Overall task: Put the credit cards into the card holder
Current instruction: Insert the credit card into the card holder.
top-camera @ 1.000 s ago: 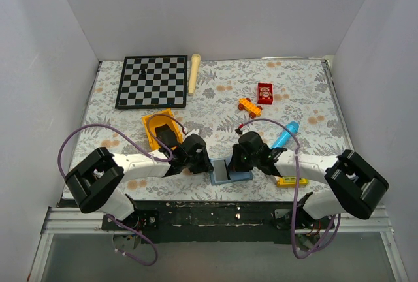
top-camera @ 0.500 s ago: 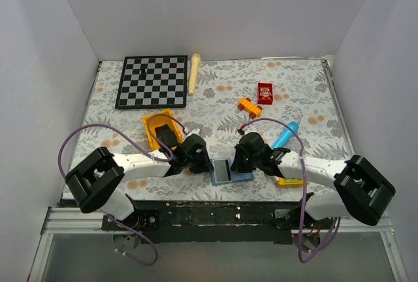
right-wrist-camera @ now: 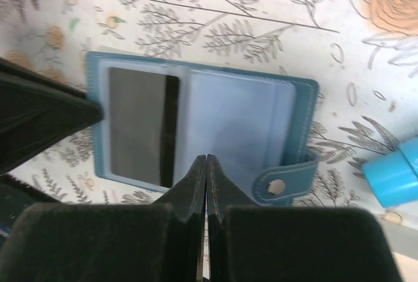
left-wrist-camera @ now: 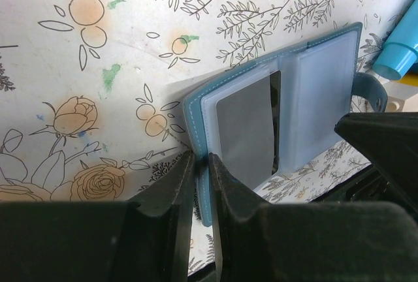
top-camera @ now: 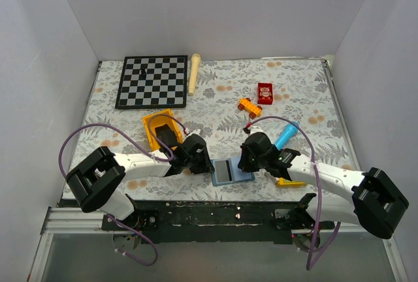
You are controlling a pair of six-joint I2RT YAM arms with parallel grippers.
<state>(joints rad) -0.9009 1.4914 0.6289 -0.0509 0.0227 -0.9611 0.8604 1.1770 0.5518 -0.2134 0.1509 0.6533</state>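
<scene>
The card holder (top-camera: 243, 177) lies open like a book near the table's front edge, its snap tab (right-wrist-camera: 285, 185) on the right. One dark credit card (left-wrist-camera: 245, 128) sits in the left clear sleeve, also seen in the right wrist view as a credit card (right-wrist-camera: 140, 125). My left gripper (left-wrist-camera: 200, 159) is shut on the left cover edge of the card holder (left-wrist-camera: 320, 93). Its place in the top view is the left gripper (top-camera: 208, 164). My right gripper (right-wrist-camera: 206, 159) is shut with nothing in it, its tips over the right half of the card holder (right-wrist-camera: 235, 119).
A bright blue tube toy (top-camera: 286, 134) and a yellow block (top-camera: 291, 181) lie just right of the holder. A yellow tray (top-camera: 157, 127) is behind the left arm. Chessboard (top-camera: 151, 81), wooden stick (top-camera: 194, 73), red box (top-camera: 265, 93) and orange toy (top-camera: 249, 106) lie farther back.
The right arm's elbow has swung out to the right and its shut gripper has shifted slightly right over the holder. The left gripper has stayed on the cover.
</scene>
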